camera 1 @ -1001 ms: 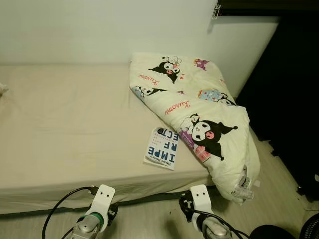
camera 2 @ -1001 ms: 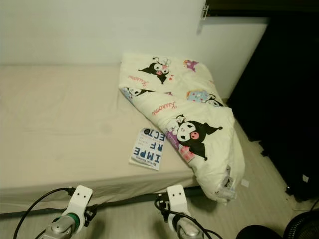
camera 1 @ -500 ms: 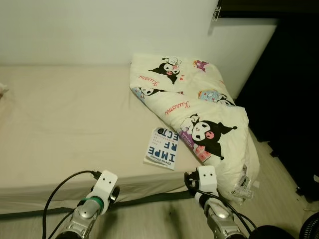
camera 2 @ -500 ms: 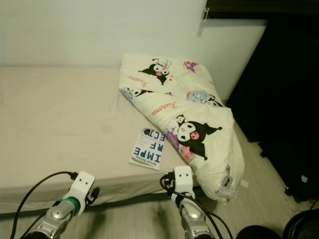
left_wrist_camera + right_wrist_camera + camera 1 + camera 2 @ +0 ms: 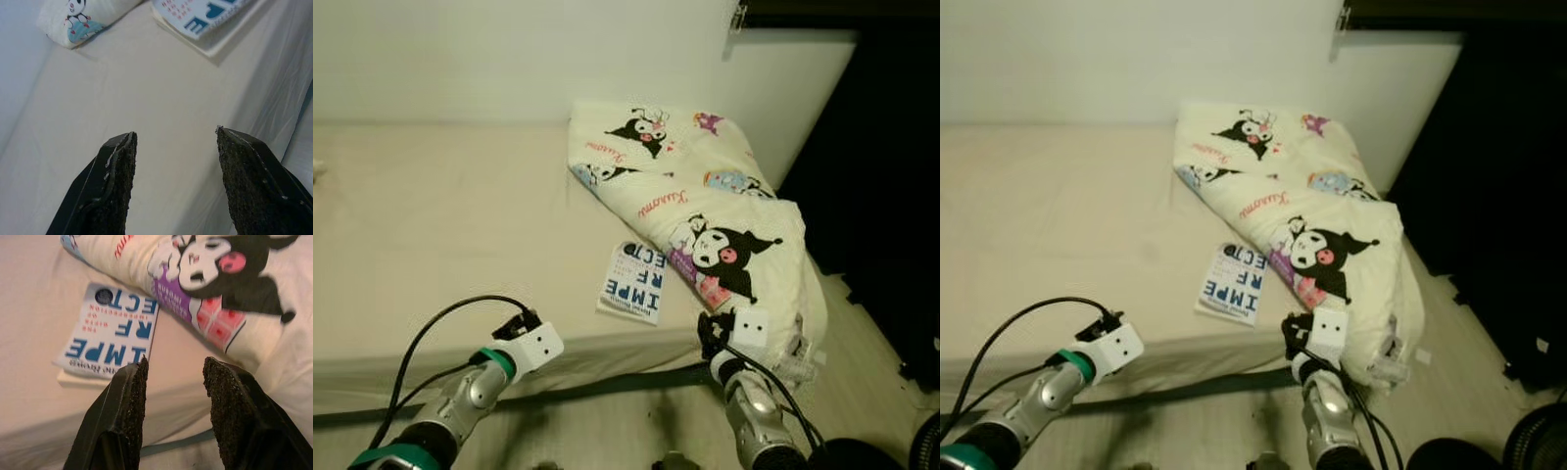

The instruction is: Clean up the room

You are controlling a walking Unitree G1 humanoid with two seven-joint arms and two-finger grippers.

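A white book [image 5: 636, 282] with blue letters lies flat on the beige bed [image 5: 440, 225], close to its front edge. Its far corner touches a folded cream quilt [image 5: 705, 215] printed with cartoon figures, which hangs over the bed's right end. My left gripper [image 5: 173, 134] is open and empty, low at the mattress edge, with the book [image 5: 205, 19] ahead of it. My right gripper [image 5: 176, 363] is open and empty too. It hovers at the front edge of the bed, between the book [image 5: 112, 342] and the quilt [image 5: 215, 279].
A white wall runs behind the bed. A tall dark unit [image 5: 891, 176] stands to the right. Pale wooden floor [image 5: 636, 431] lies in front of the bed, with a black round object [image 5: 928, 446] at the lower right. A black cable [image 5: 440, 328] loops from my left arm.
Both arms have risen and reached forward to the bed's front edge. The right gripper now sits by the quilt's lower corner. The book and quilt have not moved.
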